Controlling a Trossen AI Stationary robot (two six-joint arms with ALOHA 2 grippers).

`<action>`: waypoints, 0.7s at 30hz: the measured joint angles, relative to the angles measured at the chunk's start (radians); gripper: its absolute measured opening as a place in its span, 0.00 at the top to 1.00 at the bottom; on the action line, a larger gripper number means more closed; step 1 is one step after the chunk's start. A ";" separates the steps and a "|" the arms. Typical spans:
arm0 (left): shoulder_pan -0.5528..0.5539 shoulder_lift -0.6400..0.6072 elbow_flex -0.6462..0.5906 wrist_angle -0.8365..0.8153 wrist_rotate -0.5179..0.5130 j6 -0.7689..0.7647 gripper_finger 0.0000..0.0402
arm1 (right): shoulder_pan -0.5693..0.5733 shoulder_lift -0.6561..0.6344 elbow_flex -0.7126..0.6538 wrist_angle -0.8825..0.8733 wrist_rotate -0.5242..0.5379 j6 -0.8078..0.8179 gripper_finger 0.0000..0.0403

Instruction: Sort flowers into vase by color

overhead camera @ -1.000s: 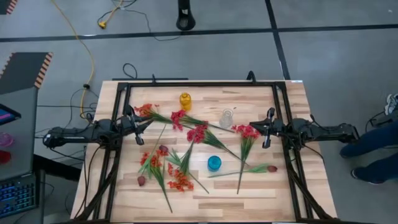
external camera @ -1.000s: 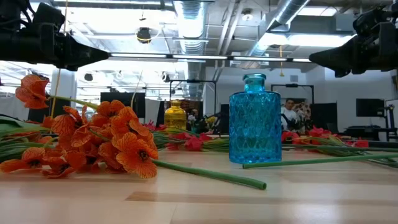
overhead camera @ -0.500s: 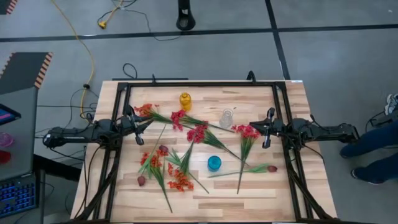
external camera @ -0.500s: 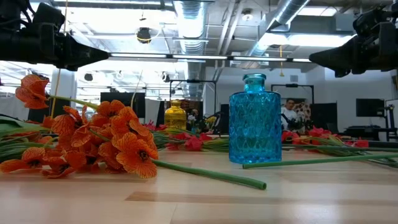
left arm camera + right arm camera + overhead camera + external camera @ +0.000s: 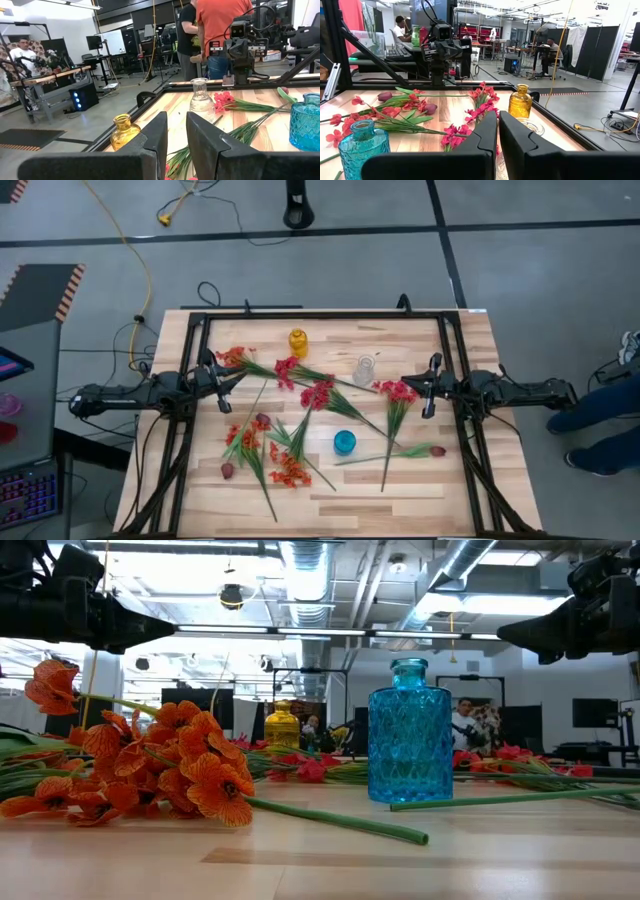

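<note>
Flowers lie scattered flat on the wooden table [image 5: 470, 480]: crimson-pink sprays [image 5: 318, 393] in the middle and at the right [image 5: 398, 390], orange-red sprays [image 5: 288, 472] near the front left and at the far left [image 5: 232, 358], and dark maroon buds [image 5: 262, 421], [image 5: 437, 450]. A yellow vase [image 5: 298, 342], a clear vase [image 5: 364, 369] and a blue vase [image 5: 344, 442] stand upright. My left gripper [image 5: 222, 385] hovers level at the left, its fingers [image 5: 160, 135] a narrow gap apart, holding nothing. At the right, my right gripper [image 5: 430, 388] hovers level, shut and empty.
A black frame [image 5: 320, 315] runs along the table's far, left and right edges. A person's legs [image 5: 600, 420] show beyond the right edge, and people stand in the room behind the table [image 5: 215, 25]. Bare wood lies along the far edge and the near right corner.
</note>
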 joint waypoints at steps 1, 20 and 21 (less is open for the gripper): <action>0.000 0.000 0.000 0.000 0.000 0.000 0.85 | 0.000 0.000 0.000 0.000 0.000 0.000 0.88; 0.000 0.000 0.000 0.000 0.000 0.000 0.85 | 0.000 0.000 0.000 0.092 0.000 -0.008 0.88; 0.000 0.000 0.000 0.000 0.000 0.000 0.85 | 0.000 0.000 0.000 0.098 0.001 -0.008 0.88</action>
